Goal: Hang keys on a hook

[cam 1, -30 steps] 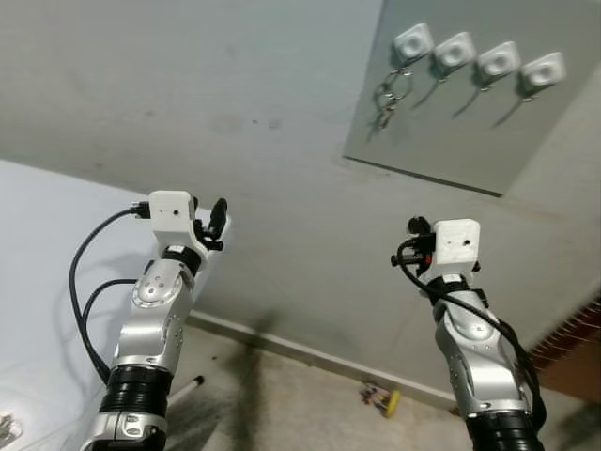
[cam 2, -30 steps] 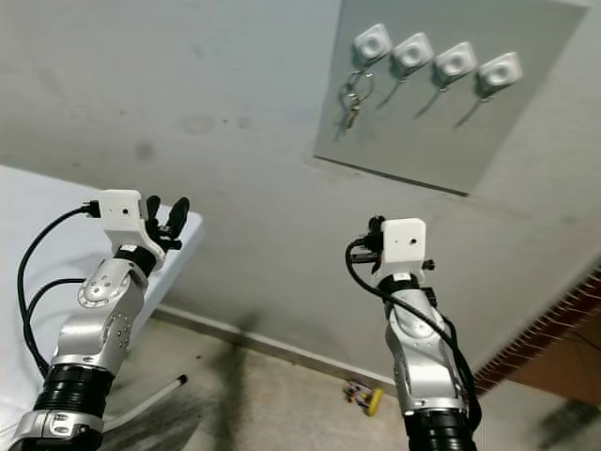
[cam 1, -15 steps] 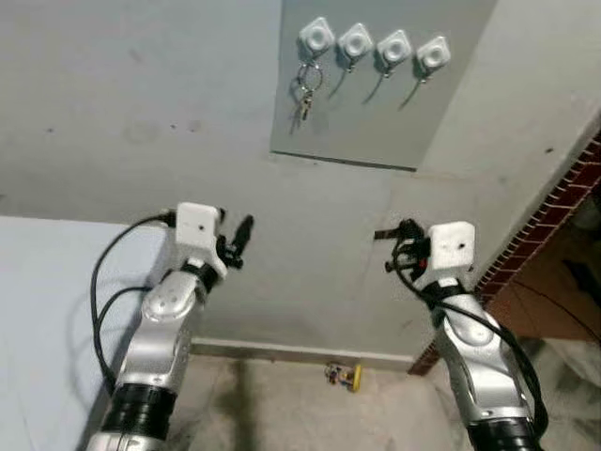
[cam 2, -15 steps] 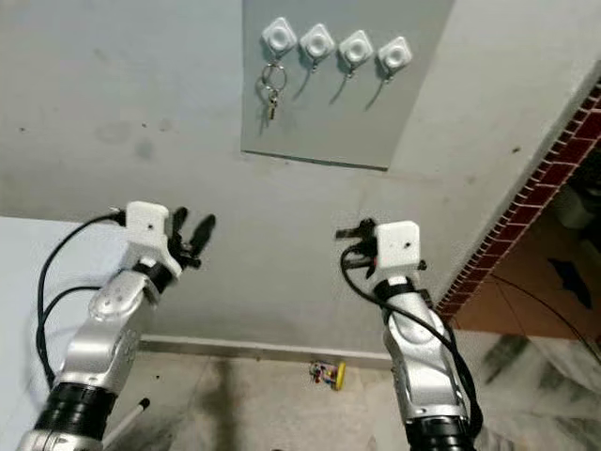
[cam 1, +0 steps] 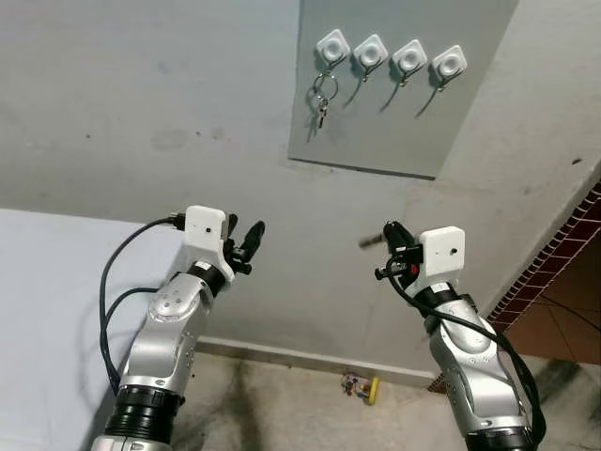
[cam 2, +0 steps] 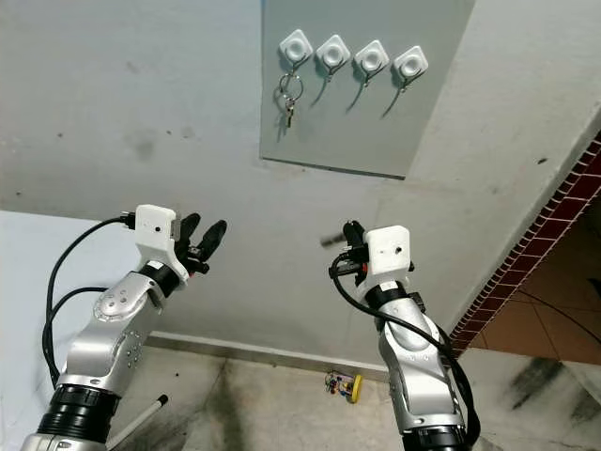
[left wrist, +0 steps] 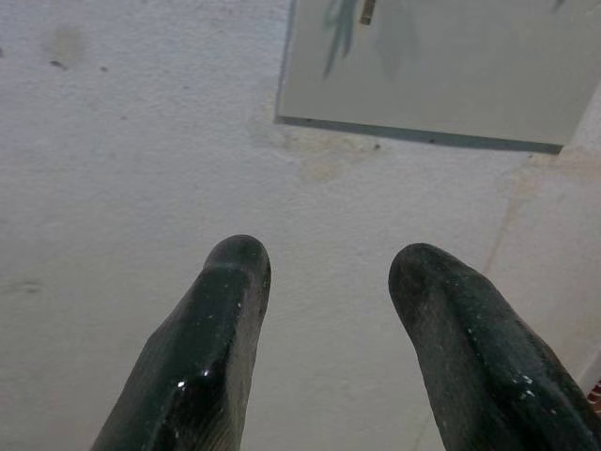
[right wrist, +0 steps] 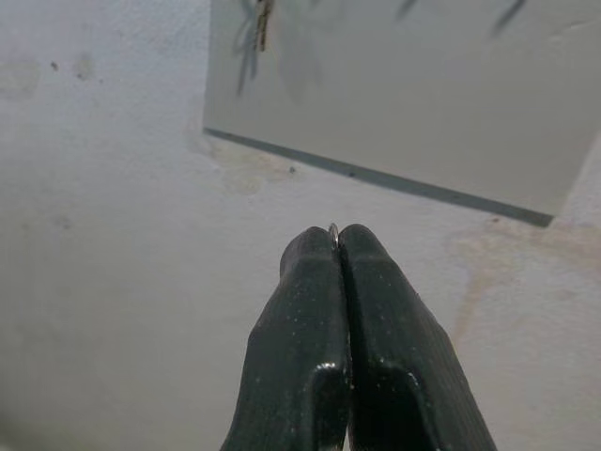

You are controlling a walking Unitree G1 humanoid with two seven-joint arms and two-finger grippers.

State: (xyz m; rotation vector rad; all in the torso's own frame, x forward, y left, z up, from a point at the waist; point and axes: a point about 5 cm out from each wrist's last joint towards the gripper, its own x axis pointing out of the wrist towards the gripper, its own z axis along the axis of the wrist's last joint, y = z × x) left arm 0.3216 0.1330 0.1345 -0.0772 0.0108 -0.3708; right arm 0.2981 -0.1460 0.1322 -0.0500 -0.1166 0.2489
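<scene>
Currently, some keys (cam 1: pixel 320 99) are seen hung on the leftmost hook (cam 1: pixel 332 45) — the task is judged incomplete. Left gripper (cam 1: pixel 246 246) is spread and empty; right gripper (right wrist: pixel 336 246) is pinched closed, a thin metal sliver at its tips — carrying the held keys to a free hook is called for.

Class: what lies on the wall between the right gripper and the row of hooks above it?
Bare grey wall, then the lower edge of the panel carrying the hooks; the left eye view shows it above the right gripper.

Even dim indoor light, soft shadows under hooks (cam 1: pixel 390 54), slight blur, wrist views soft w/ grain
</scene>
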